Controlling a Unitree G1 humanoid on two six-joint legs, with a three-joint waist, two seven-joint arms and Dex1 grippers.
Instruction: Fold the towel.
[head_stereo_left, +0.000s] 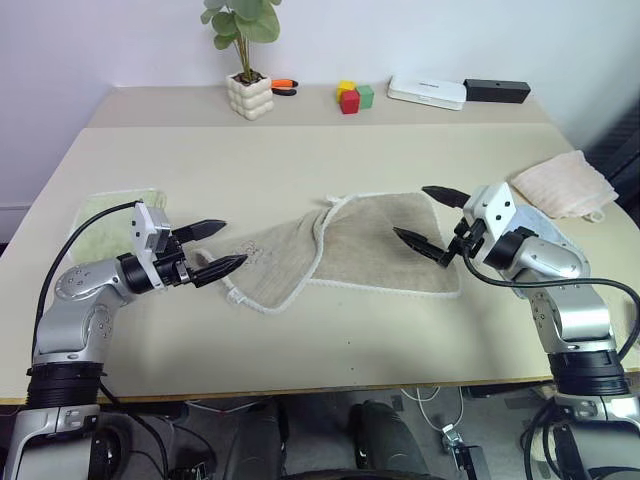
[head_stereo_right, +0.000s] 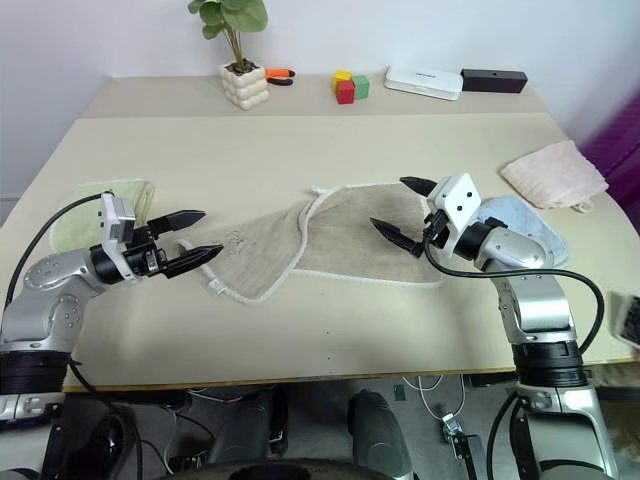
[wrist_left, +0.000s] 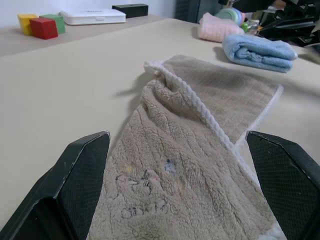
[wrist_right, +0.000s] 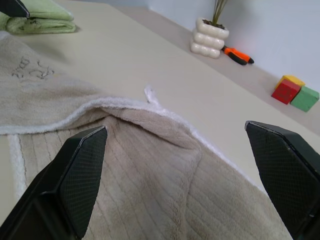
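My left gripper (head_stereo_left: 222, 248) and right gripper (head_stereo_left: 432, 220), both spread wide and empty, flank the rumpled towel (head_stereo_left: 350, 250) lying between them.

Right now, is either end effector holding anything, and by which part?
Nothing is held: left end effector and right end effector are open over the beige towel.
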